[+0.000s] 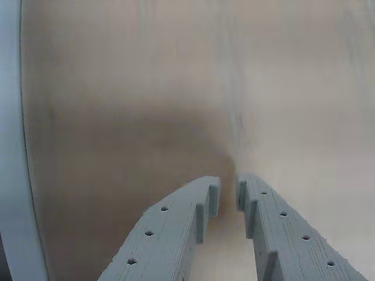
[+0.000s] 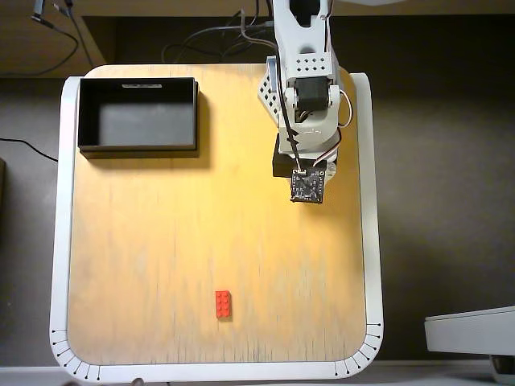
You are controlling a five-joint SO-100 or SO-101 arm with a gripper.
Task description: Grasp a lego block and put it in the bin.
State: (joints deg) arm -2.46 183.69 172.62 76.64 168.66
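The red lego block [image 2: 224,304] lies flat on the wooden table near its front edge in the overhead view, studs up. The black bin [image 2: 82,117] stands at the table's back left corner with nothing in it. My arm [image 2: 306,121] reaches in from the back right, far from both, and its wrist camera board covers the fingers there. In the wrist view my gripper [image 1: 228,196] hovers over bare wood, its grey fingers [image 1: 176,228] a narrow gap apart with nothing between them. Neither the block nor the bin shows in the wrist view.
The table has a raised white rim [image 2: 58,241], which also runs down the left edge of the wrist view as a pale rim [image 1: 10,146]. Cables [image 2: 209,48] lie behind the table. A pale device [image 2: 475,330] sits off the table at lower right.
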